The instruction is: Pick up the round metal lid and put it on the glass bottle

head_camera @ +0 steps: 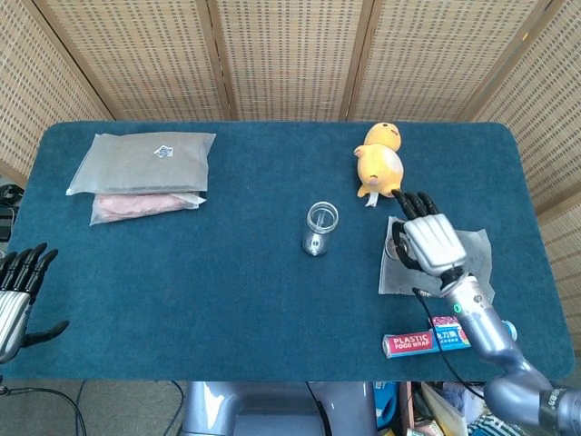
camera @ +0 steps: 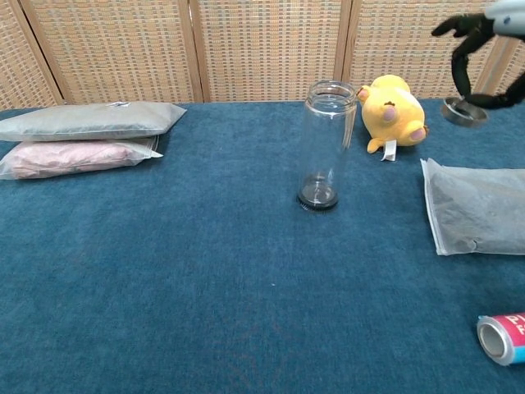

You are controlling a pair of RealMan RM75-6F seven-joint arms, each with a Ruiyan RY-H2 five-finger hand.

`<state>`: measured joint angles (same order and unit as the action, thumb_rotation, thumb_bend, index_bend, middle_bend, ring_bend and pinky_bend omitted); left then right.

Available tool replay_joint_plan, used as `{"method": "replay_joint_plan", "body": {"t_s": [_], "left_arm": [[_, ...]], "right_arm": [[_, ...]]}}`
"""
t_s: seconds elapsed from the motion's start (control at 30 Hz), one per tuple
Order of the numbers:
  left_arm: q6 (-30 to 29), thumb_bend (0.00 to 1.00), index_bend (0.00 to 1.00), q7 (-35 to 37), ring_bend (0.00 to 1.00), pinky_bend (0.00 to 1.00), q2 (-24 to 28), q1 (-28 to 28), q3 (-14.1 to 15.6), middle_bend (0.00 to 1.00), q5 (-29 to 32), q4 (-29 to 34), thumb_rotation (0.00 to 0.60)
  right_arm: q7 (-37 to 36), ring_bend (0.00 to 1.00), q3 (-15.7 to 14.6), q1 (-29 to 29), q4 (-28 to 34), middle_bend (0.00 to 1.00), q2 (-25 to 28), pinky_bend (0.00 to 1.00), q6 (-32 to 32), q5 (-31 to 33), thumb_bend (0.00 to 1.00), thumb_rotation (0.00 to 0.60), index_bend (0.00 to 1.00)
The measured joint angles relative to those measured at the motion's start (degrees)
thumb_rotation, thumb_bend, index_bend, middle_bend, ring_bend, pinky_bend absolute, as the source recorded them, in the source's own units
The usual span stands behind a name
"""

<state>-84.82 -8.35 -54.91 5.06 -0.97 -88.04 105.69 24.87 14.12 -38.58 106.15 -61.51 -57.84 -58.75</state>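
The right hand (head_camera: pixel 429 242) is raised, palm facing down, at the end of its arm that comes in from the lower right. Its fingers (camera: pixel 459 49) curl downward and pinch the round metal lid (camera: pixel 463 112). The left hand (head_camera: pixel 16 291) is held above the table at the left edge, fingers apart and pointing up, holding nothing.
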Motion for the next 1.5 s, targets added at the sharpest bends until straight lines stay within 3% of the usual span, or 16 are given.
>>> {"method": "replay_joint_plan", "body": {"t_s": [0.3, 0.6, 1.0, 1.5], "left_arm": [[0.7, 0.02, 0.0, 0.9, 0.0, 0.0, 0.1, 0.5, -1.2, 0.0, 2.8, -0.3, 0.6], [1.8, 0.02, 0.0, 3.2, 0.0, 0.0, 0.7, 0.8, -1.9, 0.0, 4.8, -1.3, 0.6], [2.5, 0.02, 0.0, 5.1, 0.0, 0.0, 1.3, 1.1, -2.0, 0.0, 5.0, -2.0, 0.6], [2.5, 0.02, 0.0, 5.6, 0.0, 0.0, 1.6, 1.2, -2.0, 0.0, 5.1, -1.9, 0.6]], "right_arm": [[5.2, 0.0, 5.9, -11.9, -3.2, 0.0, -2.3, 0.0, 3.7, 15.2, 0.67, 0.6, 0.69], [12.4, 0.0, 6.4, -21.4, -7.5, 0.0, -9.4, 0.0, 3.4, 26.5, 0.67, 0.6, 0.69], [16.2, 0.0, 4.1, -24.9, -6.6, 0.0, -12.1, 0.0, -1.1, 28.6, 0.67, 0.6, 0.69], [16.8, 0.0, 2.4, -26.2, -5.7, 0.0, -12.1, 0.0, -1.6, 29.3, 0.67, 0.6, 0.69]]}}
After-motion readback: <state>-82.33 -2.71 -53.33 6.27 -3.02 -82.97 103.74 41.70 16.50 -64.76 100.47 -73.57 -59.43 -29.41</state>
